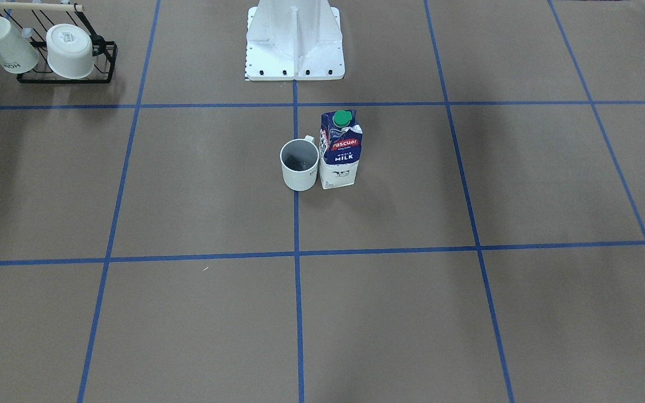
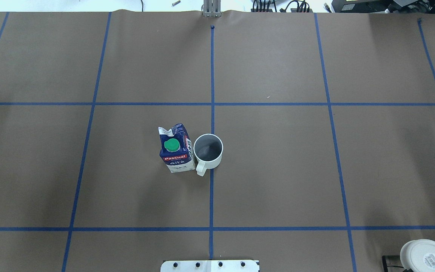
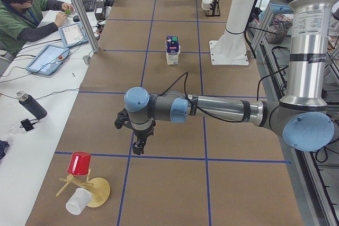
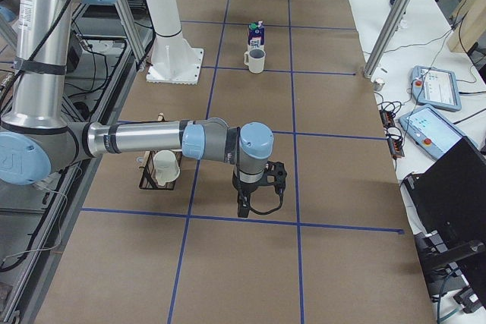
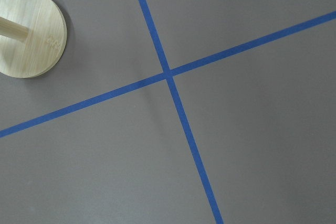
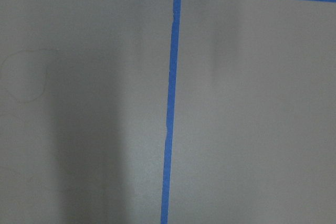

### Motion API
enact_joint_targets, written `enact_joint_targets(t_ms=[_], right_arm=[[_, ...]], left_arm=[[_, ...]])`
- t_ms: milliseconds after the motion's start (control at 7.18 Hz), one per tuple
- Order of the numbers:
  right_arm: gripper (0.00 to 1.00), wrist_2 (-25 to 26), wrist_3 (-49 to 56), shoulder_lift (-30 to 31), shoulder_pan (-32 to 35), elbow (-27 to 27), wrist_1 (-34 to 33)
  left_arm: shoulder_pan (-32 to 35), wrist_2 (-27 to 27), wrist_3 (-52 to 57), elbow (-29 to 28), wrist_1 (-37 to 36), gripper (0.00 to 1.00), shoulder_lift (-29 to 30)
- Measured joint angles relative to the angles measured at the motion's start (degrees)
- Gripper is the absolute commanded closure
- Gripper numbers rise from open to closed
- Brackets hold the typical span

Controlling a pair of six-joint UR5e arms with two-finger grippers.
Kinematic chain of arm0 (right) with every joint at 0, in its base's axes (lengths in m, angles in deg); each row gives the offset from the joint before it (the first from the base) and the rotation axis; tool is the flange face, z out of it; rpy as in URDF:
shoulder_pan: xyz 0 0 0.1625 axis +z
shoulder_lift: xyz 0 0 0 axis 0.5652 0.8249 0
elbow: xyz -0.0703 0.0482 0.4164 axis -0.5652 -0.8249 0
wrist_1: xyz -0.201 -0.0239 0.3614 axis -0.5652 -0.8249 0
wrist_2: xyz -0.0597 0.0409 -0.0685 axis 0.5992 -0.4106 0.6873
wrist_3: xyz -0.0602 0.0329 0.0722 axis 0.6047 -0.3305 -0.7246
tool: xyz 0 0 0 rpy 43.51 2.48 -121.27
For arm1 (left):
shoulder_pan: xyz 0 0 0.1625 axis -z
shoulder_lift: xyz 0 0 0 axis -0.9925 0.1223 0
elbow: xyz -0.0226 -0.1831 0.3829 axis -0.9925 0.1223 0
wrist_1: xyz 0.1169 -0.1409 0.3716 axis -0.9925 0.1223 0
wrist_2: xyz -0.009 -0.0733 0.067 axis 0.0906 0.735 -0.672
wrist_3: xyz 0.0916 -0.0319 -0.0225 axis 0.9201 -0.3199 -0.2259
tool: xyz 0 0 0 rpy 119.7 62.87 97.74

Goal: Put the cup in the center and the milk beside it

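My left claw (image 3: pixel 139 146) and right claw (image 4: pixel 254 202) hang over bare desk (image 2: pixel 278 170) at opposite ends. I see nothing held, but cannot tell how far either is parted. Both are well apart from the cup (image 2: pixel 208 151), which stands upright on the middle tape line with the milk (image 2: pixel 176 149) upright just beside it, on the left arm's side.

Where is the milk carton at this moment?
In the overhead view the milk carton stands upright just left of the middle tape line, close beside the cup on that line.
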Motion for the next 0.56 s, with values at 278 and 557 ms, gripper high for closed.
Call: enact_joint_targets(t_ms=[278,557], right_arm=[[0.0,0.07,0.0,-0.01,-0.09,0.06,-0.01],[0.0,0.03,0.0,-0.01,-0.21,0.2,-0.01]], left_arm=[[0.17,0.06,-0.01,0.17,0.12,0.02,-1.17],[0.24,0.05,-0.07,0.22,0.07,0.02,-1.35]])
